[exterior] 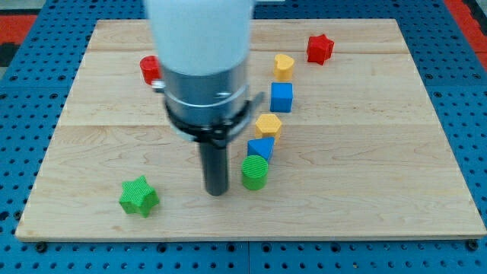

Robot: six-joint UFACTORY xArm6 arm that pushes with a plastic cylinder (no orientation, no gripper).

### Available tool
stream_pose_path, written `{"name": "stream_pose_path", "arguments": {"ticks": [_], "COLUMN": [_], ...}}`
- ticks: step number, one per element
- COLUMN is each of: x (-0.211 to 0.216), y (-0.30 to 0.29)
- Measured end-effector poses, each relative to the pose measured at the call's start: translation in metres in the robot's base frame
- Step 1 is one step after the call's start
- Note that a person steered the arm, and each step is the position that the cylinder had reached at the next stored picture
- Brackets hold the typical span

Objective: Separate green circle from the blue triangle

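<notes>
There are no jaws here, only a rod: my tip (pixel 217 190) rests on the desk (pixel 380 152) in the lower middle of the frame, just left of the green circle (pixel 255 173). That circle touches the blue triangle (pixel 261 148) directly above it, which sits below a yellow block (pixel 268 125).

The arm's white housing (pixel 199 30) is cut off at the view's top, and its body hides only a small part of the red block (pixel 149 68) at nine o'clock. The yellow block (pixel 268 124) sits just behind the blue triangle's (pixel 261 148) twelve o'clock edge
</notes>
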State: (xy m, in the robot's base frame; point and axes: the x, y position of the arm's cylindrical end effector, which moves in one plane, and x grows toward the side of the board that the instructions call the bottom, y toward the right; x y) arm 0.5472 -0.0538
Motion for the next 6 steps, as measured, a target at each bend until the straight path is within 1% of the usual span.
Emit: {"name": "stream_pose_path", "arguments": {"ticks": [1, 2, 3, 4, 5, 6], "x": [-0.026, -0.023, -0.003, 0.008, 0.043, 0.053], "y": [0.006, 0.085, 0.134, 0.088, 0.065, 0.133]}}
